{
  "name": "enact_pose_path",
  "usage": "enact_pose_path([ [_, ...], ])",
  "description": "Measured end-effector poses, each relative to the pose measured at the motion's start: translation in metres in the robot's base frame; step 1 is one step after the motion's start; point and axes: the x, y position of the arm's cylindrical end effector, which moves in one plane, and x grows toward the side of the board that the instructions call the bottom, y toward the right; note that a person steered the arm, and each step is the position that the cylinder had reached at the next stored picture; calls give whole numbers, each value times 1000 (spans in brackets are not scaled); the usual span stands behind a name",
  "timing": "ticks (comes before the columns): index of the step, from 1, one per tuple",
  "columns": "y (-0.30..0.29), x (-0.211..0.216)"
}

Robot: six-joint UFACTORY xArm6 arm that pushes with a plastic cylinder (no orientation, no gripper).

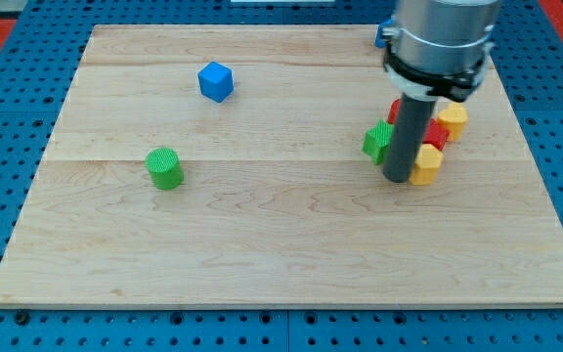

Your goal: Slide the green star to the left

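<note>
The green star [376, 141] lies at the right of the wooden board [262, 225], partly hidden behind my rod. My tip [397, 180] rests on the board just right of and below the star, touching or nearly touching it. A yellow block [426, 164] sits right against the rod's right side. A red block [436, 134] and another yellow block [452, 120] lie behind the rod, and a second red piece [395, 108] peeks out above the star.
A green cylinder [165, 167] stands at the left of the board. A blue cube [216, 81] sits at the upper left. A blue piece [381, 36] shows at the top edge behind the arm. Blue pegboard surrounds the board.
</note>
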Motion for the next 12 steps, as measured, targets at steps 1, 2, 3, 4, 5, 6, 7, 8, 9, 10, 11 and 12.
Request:
enact_pose_path([
  [1, -5, -12],
  [2, -40, -41],
  [3, -121, -58],
  [4, -98, -24],
  [5, -59, -17],
  [6, -59, -17],
  [7, -59, -22],
  [8, -31, -25],
  [9, -6, -36],
  [10, -8, -73],
  [11, -62, -87],
  [12, -184, -97],
])
